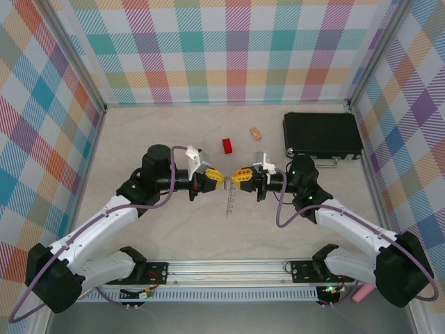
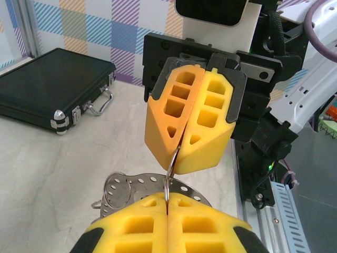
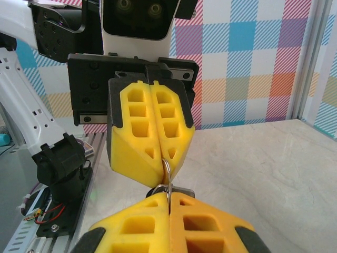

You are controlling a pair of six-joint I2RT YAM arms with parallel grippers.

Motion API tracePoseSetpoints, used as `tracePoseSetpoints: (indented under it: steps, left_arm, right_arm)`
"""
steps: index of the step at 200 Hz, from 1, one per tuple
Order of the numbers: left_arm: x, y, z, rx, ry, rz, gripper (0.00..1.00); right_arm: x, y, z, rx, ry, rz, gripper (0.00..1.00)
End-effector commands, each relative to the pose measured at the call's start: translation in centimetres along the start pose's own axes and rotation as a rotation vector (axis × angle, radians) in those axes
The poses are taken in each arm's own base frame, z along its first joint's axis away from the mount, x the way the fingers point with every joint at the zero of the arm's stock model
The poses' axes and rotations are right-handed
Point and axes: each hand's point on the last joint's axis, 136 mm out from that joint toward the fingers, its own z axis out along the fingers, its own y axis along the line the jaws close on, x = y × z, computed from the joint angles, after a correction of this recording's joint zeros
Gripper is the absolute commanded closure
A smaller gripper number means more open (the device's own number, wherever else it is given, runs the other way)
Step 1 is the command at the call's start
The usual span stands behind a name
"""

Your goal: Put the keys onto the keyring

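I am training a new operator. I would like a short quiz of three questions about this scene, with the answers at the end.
1. True or false: the left gripper and the right gripper are both shut on the same wire loop.
2. In the top view, the red block lies: A) on the table, beyond the grippers; B) between the left gripper's fingers; C) beside the arm bases.
3. In the left wrist view, which flat grey thing with holes sits just under the wire loop?
Key: 1 true; 2 A; 3 the keyring.
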Motion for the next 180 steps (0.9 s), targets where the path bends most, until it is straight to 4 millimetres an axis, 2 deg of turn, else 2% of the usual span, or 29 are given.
tracePoseSetpoints:
  steps: [1,48,180]
  left_arm:
    - [-0.5,-0.3,-0.1,0.022,-0.021,0.01,1.0]
    - [-0.4,-0.7,0.0,0.053,-0.017,0.009,1.0]
    - [-0.5,0.5,-0.4,-0.032,-0.03,0.01,1.0]
  right_arm:
    - [-1.3,0.5,0.3,-0.032,-0.033,-0.032,1.0]
    - [-1.3,0.5,0.3,-0.031,-0.033,-0.031,1.0]
    - [-1.4,0.5,-0.1,-0.003,-0.04,-0.043,1.0]
